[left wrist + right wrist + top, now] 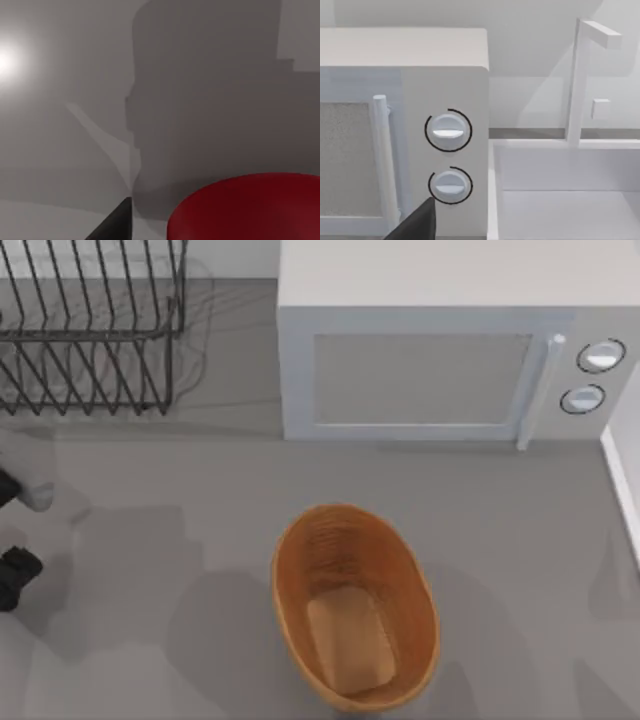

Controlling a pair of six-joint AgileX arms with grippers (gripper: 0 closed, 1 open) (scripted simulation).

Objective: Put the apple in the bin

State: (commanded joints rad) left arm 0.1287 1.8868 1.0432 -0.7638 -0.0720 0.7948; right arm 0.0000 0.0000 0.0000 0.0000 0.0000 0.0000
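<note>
Hugging the far left edge of the table in the top view, the left gripper (14,575) showed as dark parts cut off by the frame, so how far its fingers stood apart could not be told. Its wrist view had the apple (247,207), glossy red, bulging up right beside one dark fingertip (116,224), with bare grey table behind it under a broad shadow; whether the fingers had hold of the fruit could not be made out. From that edge a wide stretch of open grey table (150,640) ran toward the middle, where the bin (355,605) stood empty, an oval orange-brown basket with ribbed walls and a paler flat bottom, its near rim close to the front edge of the top view. Behind it sat a white microwave (440,350), with open floor between the two. A black wire dish rack (90,325) filled the far left corner, well apart from the basket. The right gripper's wrist view gave one dark fingertip (417,225) before the microwave's two dials (448,131), beside a white sink (560,200) at the table's right edge; its opening could not be told either.
</note>
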